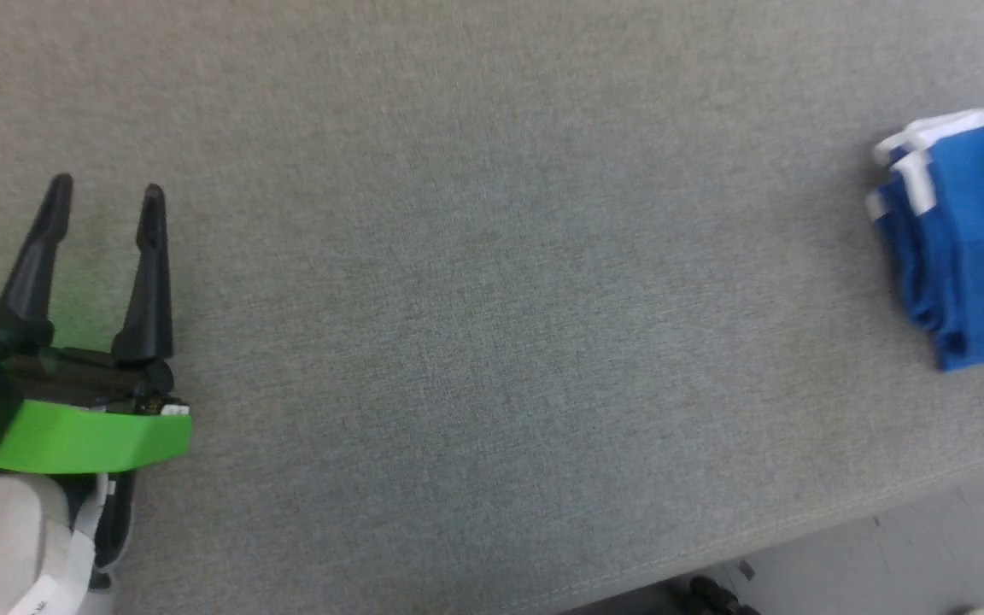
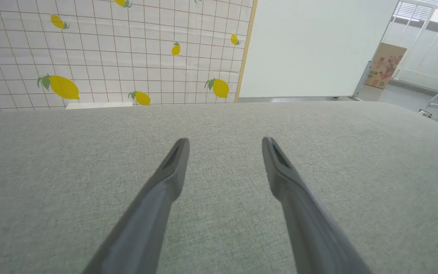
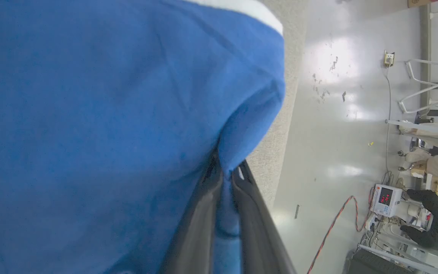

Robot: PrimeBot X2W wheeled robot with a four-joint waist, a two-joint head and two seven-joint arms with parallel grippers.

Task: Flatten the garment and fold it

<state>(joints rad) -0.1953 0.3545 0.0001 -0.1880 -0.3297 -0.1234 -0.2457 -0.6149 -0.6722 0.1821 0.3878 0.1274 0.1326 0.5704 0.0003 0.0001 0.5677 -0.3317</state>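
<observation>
The left tool [image 1: 107, 184] hung nearest, fingers spread and empty over the grey table [image 1: 492, 342]. Far off to its right lay the shorts [image 1: 970, 248], stacked in folds near the table's edge. The right tool [image 3: 227, 169] (out of the head view) was clenched on a blue fold.

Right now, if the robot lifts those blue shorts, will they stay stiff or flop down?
Probably flop: the blue shorts lie in soft rounded folds, and the cloth bunches where the right gripper pinches it. Likely light, as thin cloth. Pushed across the grey surface, they'd likely crumple, not slide neatly.
</observation>
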